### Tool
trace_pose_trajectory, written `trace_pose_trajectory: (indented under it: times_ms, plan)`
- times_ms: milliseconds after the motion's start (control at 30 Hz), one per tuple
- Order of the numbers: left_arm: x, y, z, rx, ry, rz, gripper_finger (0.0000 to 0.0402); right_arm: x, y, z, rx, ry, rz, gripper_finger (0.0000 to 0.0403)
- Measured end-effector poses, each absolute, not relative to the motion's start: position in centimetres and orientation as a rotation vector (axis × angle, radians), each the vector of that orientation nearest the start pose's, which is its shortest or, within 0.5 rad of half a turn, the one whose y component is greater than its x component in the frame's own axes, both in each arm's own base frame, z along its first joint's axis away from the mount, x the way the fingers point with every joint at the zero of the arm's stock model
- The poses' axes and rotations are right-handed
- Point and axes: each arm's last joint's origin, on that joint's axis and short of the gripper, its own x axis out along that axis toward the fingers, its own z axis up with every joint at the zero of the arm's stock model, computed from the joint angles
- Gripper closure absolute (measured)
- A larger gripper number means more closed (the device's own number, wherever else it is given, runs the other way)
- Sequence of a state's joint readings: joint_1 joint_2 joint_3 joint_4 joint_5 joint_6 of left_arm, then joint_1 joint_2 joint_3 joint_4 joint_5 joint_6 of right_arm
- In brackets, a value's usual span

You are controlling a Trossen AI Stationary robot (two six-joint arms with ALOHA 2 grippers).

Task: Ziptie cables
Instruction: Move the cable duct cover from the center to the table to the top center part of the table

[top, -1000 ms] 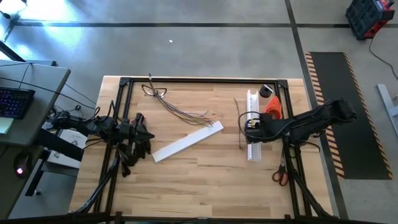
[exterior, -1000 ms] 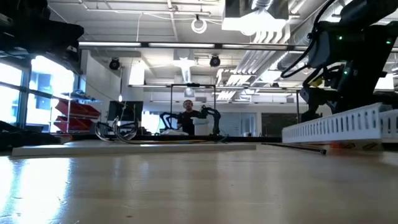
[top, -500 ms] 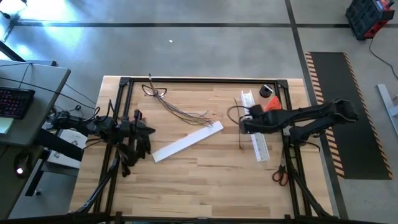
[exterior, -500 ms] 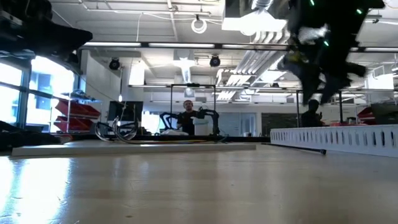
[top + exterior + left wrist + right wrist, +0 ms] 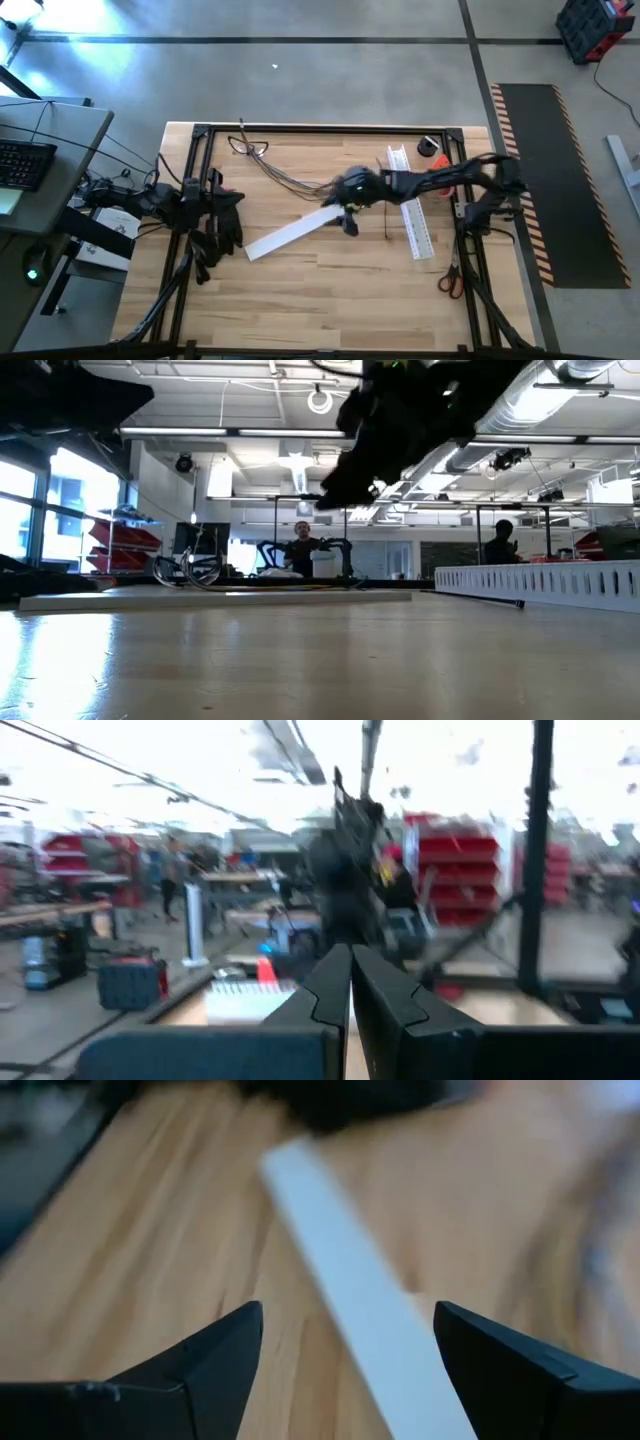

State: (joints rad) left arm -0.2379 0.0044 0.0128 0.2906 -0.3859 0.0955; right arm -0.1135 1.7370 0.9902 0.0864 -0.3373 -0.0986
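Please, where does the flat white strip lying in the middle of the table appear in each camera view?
High view: flat white strip lies diagonally at the table's centre, near the open right pincer.
Low view: a thin pale slab at left, seen edge-on.
Left wrist view: cannot tell.
Right wrist view: it runs between the two fingers.
Shared landmark: the right arm, hovering above the strip's end.

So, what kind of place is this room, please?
Probably an industrial workshop or robotics lab: red storage bins on shelves, exposed ceiling ducts, and a striped hazard floor mat beside the wooden table.
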Motion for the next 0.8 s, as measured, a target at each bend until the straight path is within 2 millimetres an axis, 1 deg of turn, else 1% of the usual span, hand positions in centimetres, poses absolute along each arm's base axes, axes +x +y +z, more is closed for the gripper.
trace_pose_trajectory:
  times_ms: [100, 200, 267, 367, 467, 700, 800]
  plan:
    - [9.0, -0.9, 19.8, -0.014, -0.311, 0.205, 0.0402, 37.6, -3.0, 15.4, -0.074, 0.668, 0.376, 0.0123]
    - [8.9, -0.7, 19.9, -0.029, -0.318, 0.274, 0.0402, 39.1, -3.0, 13.2, -0.16, 0.694, 0.429, 0.0121]
    - [8.9, -0.6, 19.8, -0.035, -0.31, 0.308, 0.0402, 40.0, -3.1, 12.2, -0.212, 0.695, 0.454, 0.0115]
    - [8.9, -0.6, 19.8, -0.034, -0.303, 0.313, 0.0402, 41.0, -3.2, 11.0, -0.258, 0.699, 0.474, 0.0107]
    - [8.9, -0.6, 19.8, -0.057, -0.305, 0.309, 0.0402, 41.4, -3.5, 10.5, -0.294, 0.701, 0.476, 0.0103]
    - [9.0, -0.7, 19.7, -0.089, -0.305, 0.3, 0.0402, 41.9, -3.7, 11.1, -0.308, 0.673, 0.465, 0.0103]
    - [9.0, -0.7, 19.7, -0.09, -0.304, 0.29, 0.0402, 41.9, -3.9, 10.6, -0.314, 0.685, 0.46, 0.0103]
